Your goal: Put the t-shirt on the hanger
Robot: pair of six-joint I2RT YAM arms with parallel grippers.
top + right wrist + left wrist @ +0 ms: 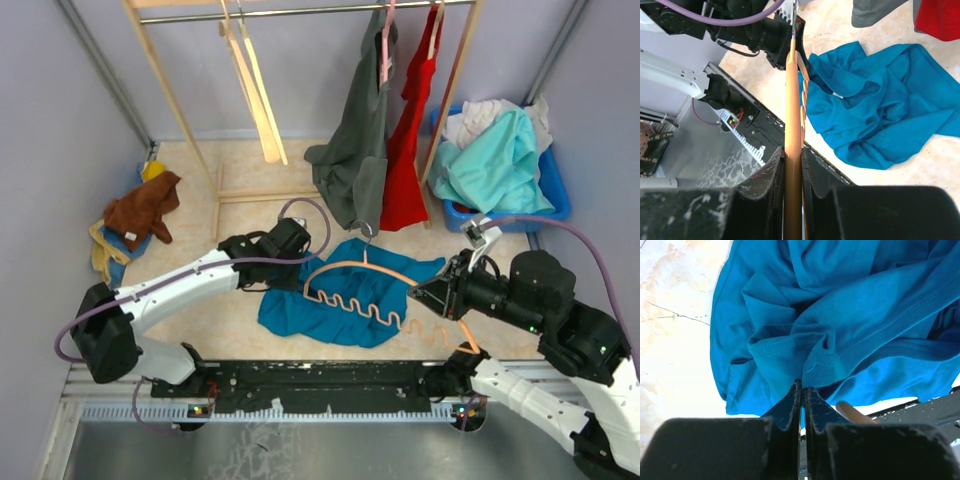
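Top external: one t-shirt; one hanger atop it.

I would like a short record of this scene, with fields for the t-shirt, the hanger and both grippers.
t-shirt: teal, lying crumpled, not yet hung
hanger: orange, across the t-shirt, outside the cloth
left gripper: shut on a t-shirt hem
right gripper: shut on one hanger arm
background: grey garment and red garment hanging on the rail
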